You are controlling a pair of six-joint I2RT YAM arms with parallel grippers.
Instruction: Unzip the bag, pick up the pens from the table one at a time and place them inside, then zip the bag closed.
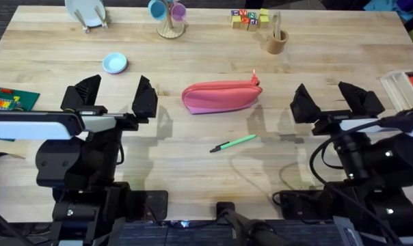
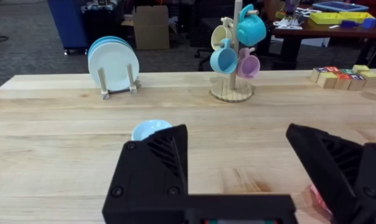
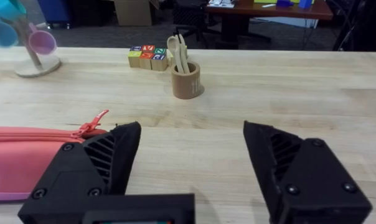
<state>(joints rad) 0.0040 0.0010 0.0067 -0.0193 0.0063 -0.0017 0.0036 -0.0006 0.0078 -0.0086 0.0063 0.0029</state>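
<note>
The pink-red bag [image 1: 220, 96] lies zipped in the middle of the table [image 1: 213, 55], its pull tab [image 1: 254, 76] at the right end. The right wrist view shows the bag [image 3: 26, 158] and its red pull tab [image 3: 94, 123]. A slim light-green pen [image 1: 234, 143] with a dark tip lies just in front of the bag. My left gripper [image 1: 111, 98] hovers open to the left of the bag, holding nothing. My right gripper [image 1: 336, 99] stands open to the right of the bag, also holding nothing.
A light blue bowl [image 1: 115, 63] sits left of the bag. At the back stand a plate rack [image 1: 85, 14], a mug tree [image 1: 169, 17], letter blocks [image 1: 249, 18] and a wooden cup of spoons [image 1: 277, 39]. A clear box [image 1: 401, 87] lies at the right edge, a brick plate [image 1: 8, 101] at the left.
</note>
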